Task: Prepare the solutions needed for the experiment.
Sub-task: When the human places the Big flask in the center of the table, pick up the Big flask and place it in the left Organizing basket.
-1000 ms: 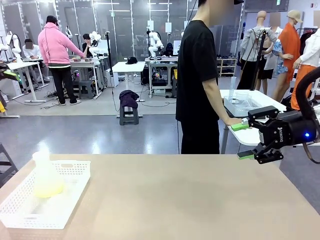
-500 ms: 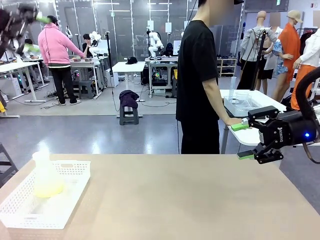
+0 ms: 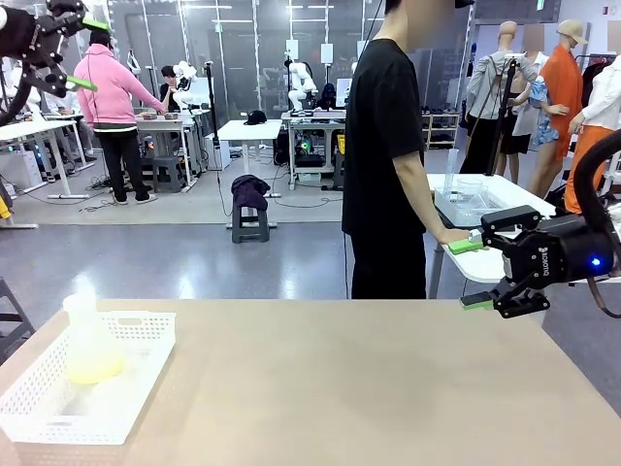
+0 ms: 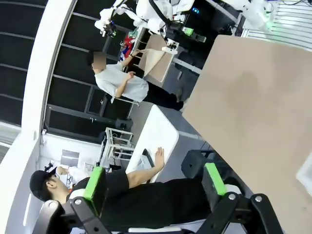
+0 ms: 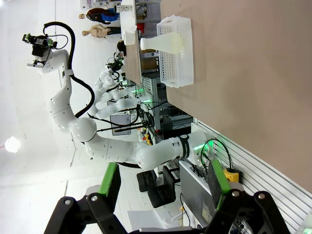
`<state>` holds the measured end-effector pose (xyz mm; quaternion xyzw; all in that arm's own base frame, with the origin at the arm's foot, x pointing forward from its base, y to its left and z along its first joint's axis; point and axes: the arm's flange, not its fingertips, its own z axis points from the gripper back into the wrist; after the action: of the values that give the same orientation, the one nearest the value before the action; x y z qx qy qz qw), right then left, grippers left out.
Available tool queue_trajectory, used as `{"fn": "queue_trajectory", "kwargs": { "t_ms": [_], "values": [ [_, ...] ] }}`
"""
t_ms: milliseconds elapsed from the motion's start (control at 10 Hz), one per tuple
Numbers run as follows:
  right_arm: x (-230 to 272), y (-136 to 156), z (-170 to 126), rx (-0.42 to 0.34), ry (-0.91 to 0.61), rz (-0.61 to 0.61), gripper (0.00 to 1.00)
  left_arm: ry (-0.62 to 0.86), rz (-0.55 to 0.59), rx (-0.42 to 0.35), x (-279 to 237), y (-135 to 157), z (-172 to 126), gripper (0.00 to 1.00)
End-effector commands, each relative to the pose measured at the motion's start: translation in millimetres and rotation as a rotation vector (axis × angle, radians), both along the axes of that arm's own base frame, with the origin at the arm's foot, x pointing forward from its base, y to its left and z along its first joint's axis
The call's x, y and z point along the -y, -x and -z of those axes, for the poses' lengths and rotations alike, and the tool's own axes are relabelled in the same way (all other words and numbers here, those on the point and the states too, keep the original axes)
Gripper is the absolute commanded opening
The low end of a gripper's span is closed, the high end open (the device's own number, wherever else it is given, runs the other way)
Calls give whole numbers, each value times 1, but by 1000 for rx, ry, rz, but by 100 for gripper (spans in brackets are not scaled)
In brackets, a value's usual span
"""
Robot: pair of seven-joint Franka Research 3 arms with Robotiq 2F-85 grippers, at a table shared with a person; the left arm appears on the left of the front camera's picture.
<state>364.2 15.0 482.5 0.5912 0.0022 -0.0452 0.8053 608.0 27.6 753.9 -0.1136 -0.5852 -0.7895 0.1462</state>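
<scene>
The solutions are a little pale yellow liquid in a frosted conical flask (image 3: 89, 342) standing upright in a white basket (image 3: 136, 388) at the table's near left. In the right wrist view the flask (image 5: 161, 43) and basket (image 5: 178, 68) lie far off across the table. My left gripper (image 3: 87, 52) hangs high at the top left, well above the basket, open and holding nothing; in its own view (image 4: 154, 181) it looks down at the table and the person. My right gripper (image 3: 472, 275) hovers over the table's far right edge, open and holding nothing (image 5: 164, 181).
A person in a black shirt (image 3: 388, 155) stands at the far side, one hand on a white side table (image 3: 505, 209) behind my right gripper. The tan tabletop (image 3: 340, 379) stretches bare between the basket and the right arm. My left arm (image 5: 63, 97) shows far off in the right wrist view.
My left arm has swung up from the left edge to high at the top left. The right arm, the flask and the person have not moved.
</scene>
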Motion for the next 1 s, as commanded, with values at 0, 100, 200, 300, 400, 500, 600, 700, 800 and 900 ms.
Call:
{"fn": "queue_trajectory", "kwargs": {
  "t_ms": [0,100,200,300,400,500,600,700,800,900],
  "values": [
    [-1,-1,0,12,-14,1,90,-20,-19,32,8,16,-15,100],
    [-1,-1,0,12,-14,1,90,-20,-19,32,8,16,-15,100],
    [-1,-1,0,12,-14,1,90,-4,-1,11,3,7,-10,100],
    [-1,-1,0,12,-14,1,90,-3,-23,-309,6,11,-9,100],
    [-1,-1,0,12,-14,1,90,-57,-25,-550,7,15,-5,100],
    [-1,-1,0,12,-14,1,90,-104,10,-738,2,17,3,100],
    [-1,-1,0,12,-14,1,90,-112,14,-931,0,20,16,100],
    [-1,-1,0,12,-14,1,90,-110,47,-1073,-2,30,21,100],
    [-1,-1,0,12,-14,1,90,-154,118,-1267,-8,41,24,100],
    [-1,-1,0,12,-14,1,90,-184,167,-1390,-12,46,31,100]
  ]
}}
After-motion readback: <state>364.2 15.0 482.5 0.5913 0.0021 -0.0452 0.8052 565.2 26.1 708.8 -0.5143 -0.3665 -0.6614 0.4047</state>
